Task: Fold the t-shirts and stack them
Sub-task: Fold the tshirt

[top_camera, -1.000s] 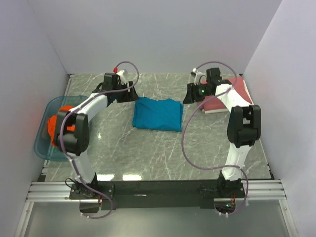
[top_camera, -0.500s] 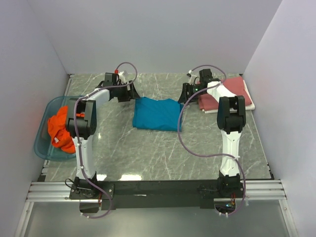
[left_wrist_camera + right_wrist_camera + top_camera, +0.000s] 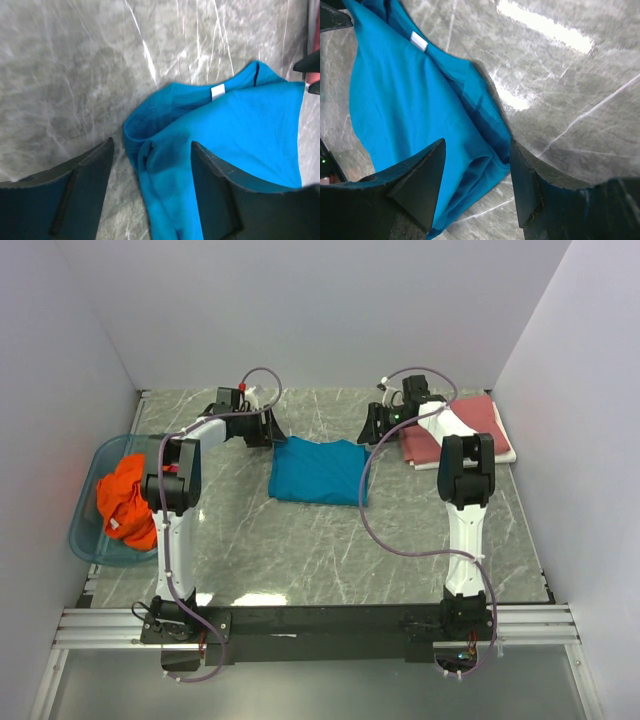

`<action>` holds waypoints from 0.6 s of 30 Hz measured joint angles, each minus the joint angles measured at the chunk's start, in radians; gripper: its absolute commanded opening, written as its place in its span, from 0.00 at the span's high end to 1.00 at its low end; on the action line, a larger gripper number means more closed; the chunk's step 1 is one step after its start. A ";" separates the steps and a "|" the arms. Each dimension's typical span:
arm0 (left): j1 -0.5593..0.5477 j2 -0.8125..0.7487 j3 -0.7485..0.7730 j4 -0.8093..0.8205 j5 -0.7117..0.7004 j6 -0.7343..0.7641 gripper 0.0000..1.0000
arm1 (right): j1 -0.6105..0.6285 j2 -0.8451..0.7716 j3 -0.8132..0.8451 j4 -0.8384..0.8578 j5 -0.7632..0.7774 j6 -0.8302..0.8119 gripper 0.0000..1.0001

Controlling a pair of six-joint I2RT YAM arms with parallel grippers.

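Note:
The teal blue t-shirt (image 3: pixel 320 470) lies folded in the middle of the table. My left gripper (image 3: pixel 274 434) hangs open over its far left corner, and in the left wrist view the fingers (image 3: pixel 80 185) straddle the teal cloth (image 3: pixel 240 130) by the collar label. My right gripper (image 3: pixel 371 430) is open at the far right corner, its fingertips (image 3: pixel 520 165) on either side of the shirt's folded edge (image 3: pixel 405 95). The dusty red t-shirt (image 3: pixel 470 425) lies folded at the back right. The orange t-shirt (image 3: pixel 125 502) is crumpled in the tub.
The translucent blue tub (image 3: pixel 85 535) stands at the table's left edge. Grey marble tabletop (image 3: pixel 330 550) stretches in front of the teal shirt. White walls close the table in at the back and on both sides.
The right gripper moved down to the teal shirt's far right corner. The left gripper shifted right and down to the far left corner. The shirts lie unchanged.

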 measured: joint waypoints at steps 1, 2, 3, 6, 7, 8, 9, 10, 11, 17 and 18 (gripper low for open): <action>0.000 0.005 0.000 -0.005 0.008 -0.001 0.35 | 0.000 0.004 0.000 -0.002 0.000 0.002 0.39; 0.000 0.008 0.000 -0.006 0.019 -0.002 0.36 | 0.001 0.011 0.003 -0.008 0.000 0.002 0.39; 0.000 0.008 0.000 -0.007 0.024 -0.003 0.37 | 0.002 0.018 0.009 -0.014 0.000 0.002 0.39; 0.000 0.008 0.001 -0.007 0.047 -0.003 0.41 | 0.004 0.029 0.015 -0.027 0.000 0.002 0.39; 0.000 0.008 0.001 -0.007 0.054 -0.003 0.44 | 0.006 0.032 0.017 -0.034 0.000 0.002 0.39; 0.000 0.008 0.001 -0.007 0.061 -0.002 0.45 | 0.007 0.032 0.019 -0.038 0.000 0.002 0.41; 0.000 0.008 0.001 -0.007 0.069 -0.003 0.47 | 0.010 0.032 0.020 -0.042 0.000 0.001 0.42; 0.000 0.008 0.001 -0.007 0.076 -0.002 0.50 | 0.013 0.032 0.021 -0.044 -0.001 0.001 0.44; 0.000 0.008 0.001 -0.007 0.081 -0.002 0.52 | 0.014 0.032 0.021 -0.044 -0.002 0.001 0.49; 0.000 0.010 0.001 -0.006 0.115 -0.003 0.66 | 0.021 0.032 0.021 -0.052 -0.017 -0.006 0.74; 0.000 0.010 0.001 -0.005 0.120 -0.005 0.68 | 0.021 0.032 0.021 -0.054 -0.020 -0.009 0.80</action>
